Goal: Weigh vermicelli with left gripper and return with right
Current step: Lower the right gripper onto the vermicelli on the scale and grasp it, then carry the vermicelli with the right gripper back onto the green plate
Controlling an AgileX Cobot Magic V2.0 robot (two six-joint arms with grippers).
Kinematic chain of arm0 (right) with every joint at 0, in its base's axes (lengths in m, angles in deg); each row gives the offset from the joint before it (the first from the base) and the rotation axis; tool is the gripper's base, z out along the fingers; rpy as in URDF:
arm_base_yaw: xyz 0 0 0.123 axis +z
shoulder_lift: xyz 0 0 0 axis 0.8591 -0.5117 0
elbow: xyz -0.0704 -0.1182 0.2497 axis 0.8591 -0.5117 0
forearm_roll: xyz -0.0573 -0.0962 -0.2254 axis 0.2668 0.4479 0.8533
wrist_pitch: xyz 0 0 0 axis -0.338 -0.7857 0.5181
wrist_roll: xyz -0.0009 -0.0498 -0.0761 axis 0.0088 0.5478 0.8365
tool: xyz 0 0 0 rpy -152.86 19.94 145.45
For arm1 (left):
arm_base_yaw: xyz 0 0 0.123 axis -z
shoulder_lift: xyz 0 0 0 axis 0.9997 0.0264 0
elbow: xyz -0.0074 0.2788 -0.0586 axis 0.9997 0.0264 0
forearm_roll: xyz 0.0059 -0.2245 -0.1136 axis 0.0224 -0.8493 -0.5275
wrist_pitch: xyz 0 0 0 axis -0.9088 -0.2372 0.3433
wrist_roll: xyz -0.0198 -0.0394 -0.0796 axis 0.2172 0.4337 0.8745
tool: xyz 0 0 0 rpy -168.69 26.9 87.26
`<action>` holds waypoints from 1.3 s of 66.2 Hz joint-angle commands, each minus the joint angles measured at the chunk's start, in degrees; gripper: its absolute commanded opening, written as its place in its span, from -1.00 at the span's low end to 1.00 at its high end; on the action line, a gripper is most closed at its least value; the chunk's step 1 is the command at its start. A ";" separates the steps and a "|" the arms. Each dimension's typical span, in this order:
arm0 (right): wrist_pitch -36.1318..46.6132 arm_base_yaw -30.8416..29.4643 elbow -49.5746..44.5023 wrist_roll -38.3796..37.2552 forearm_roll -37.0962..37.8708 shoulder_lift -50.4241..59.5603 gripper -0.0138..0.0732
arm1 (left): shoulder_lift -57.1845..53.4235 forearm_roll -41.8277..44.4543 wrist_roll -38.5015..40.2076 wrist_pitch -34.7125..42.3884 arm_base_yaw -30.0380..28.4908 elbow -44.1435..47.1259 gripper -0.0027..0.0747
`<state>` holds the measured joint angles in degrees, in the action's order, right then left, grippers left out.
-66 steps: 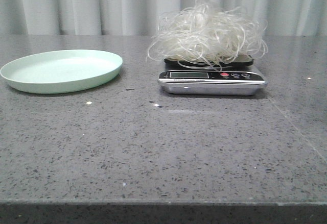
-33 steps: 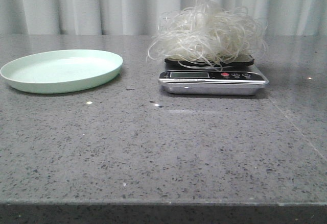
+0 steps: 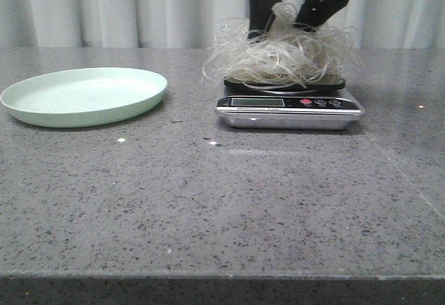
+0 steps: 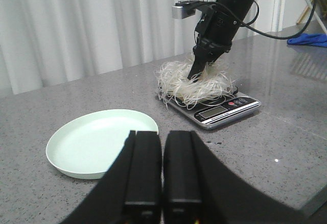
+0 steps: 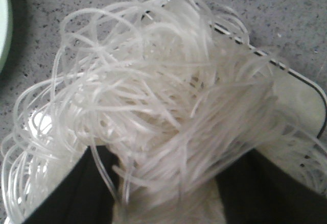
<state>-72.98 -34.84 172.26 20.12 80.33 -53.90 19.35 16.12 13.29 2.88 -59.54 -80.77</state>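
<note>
Now the vermicelli (image 3: 281,56) sits heaped on the scale (image 3: 289,110) (right of the pale green plate (image 3: 83,95)), with the right hand (image 3: 292,14) spread wide, fingers sunk into it. Left hand (image 4: 162,175) hovers apart, fingers pressed together, empty.

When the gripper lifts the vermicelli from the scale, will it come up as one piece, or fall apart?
The vermicelli is a loose tangle of thin strands, so it probably lifts as one springy clump, though the loops hanging over the scale may trail or snag. It looks light for its bulk. The right gripper has fingers in it.
</note>
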 commanded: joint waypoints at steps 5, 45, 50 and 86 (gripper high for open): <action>-4.05 0.05 4.08 0.39 -0.24 -0.20 -0.33 | -0.37 -0.83 0.04 4.36 -0.30 -1.34 -0.60; -6.22 9.47 32.84 0.39 -8.30 -2.84 -0.26 | -0.37 -0.83 0.04 4.36 -0.30 -1.34 -0.60; -4.30 11.73 32.84 0.39 -8.30 -4.83 -0.26 | -0.37 -0.83 0.04 4.36 -0.30 -1.34 -0.60; 0.01 17.40 32.84 -0.62 -11.12 -17.46 0.38 | -0.37 -0.83 0.04 4.36 -0.30 -1.34 -0.60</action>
<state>-75.53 -17.28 203.17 19.50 70.19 -75.08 19.35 16.12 13.29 2.88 -59.54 -80.77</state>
